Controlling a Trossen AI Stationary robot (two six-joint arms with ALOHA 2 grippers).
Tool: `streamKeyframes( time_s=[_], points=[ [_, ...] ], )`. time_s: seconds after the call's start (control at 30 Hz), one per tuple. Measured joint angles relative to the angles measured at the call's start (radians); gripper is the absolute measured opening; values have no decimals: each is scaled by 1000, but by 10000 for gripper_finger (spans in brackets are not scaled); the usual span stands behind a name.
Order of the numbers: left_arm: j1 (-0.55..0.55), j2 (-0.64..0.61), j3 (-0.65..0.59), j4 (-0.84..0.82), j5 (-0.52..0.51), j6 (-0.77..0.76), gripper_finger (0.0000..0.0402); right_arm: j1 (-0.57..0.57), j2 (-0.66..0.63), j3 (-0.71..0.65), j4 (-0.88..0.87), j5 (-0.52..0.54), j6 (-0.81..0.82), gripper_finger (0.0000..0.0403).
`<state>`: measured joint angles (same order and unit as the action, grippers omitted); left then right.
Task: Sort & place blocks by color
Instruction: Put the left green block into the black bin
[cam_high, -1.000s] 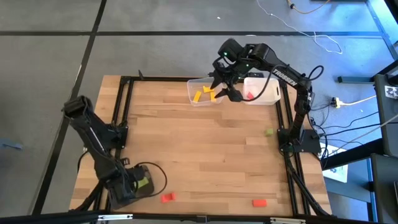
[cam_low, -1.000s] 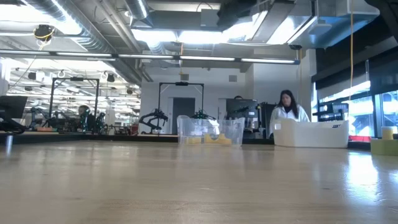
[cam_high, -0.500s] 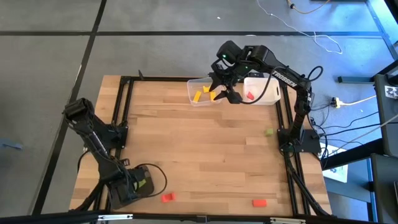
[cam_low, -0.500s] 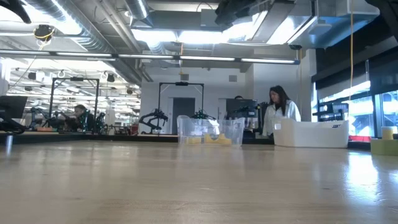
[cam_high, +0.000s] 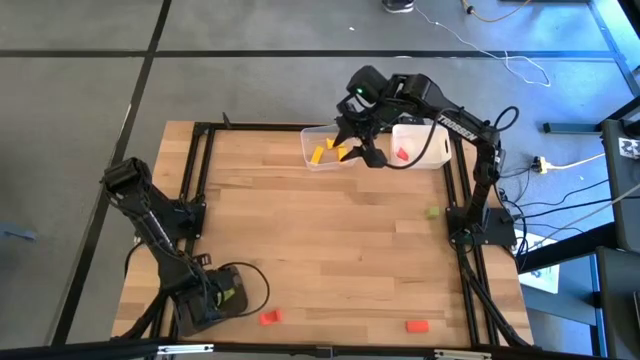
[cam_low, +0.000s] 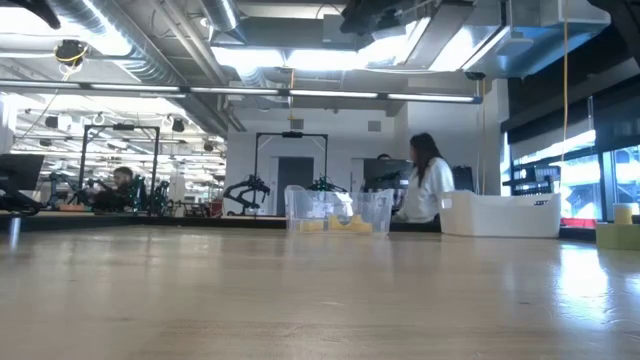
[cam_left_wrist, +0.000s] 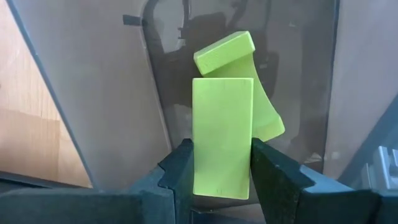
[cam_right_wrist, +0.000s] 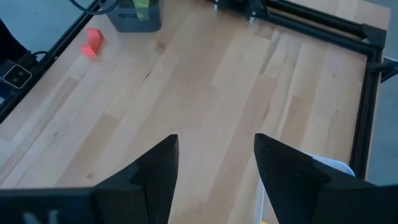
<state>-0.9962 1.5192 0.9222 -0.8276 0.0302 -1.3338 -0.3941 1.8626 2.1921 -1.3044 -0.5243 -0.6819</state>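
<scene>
Left hand (cam_left_wrist: 221, 165), lower left of the high view, clamped on a light green block (cam_left_wrist: 222, 134) inside the dark grey bin (cam_high: 228, 296). Right hand (cam_high: 362, 140), fingers apart, above the clear bin (cam_high: 310, 160) holding yellow blocks (cam_high: 318, 154), upper centre. Red blocks (cam_high: 269, 317) lie on the bench (cam_high: 330, 240), lower edge.

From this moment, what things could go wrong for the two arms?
1. The left tool has a green block between its fingers over the dark grey bin; on release it may lean on the green block already inside.
2. The right tool, open, hangs above the clear bin and could knock its rim if lowered off-centre.
</scene>
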Motion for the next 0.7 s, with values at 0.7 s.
streamKeyframes(
  time_s=[0.7],
  points=[
    [51, 0, 0, -27, 106, -130, 139, 27, 0, 0, 13, 0, 26, 210]
  ],
)
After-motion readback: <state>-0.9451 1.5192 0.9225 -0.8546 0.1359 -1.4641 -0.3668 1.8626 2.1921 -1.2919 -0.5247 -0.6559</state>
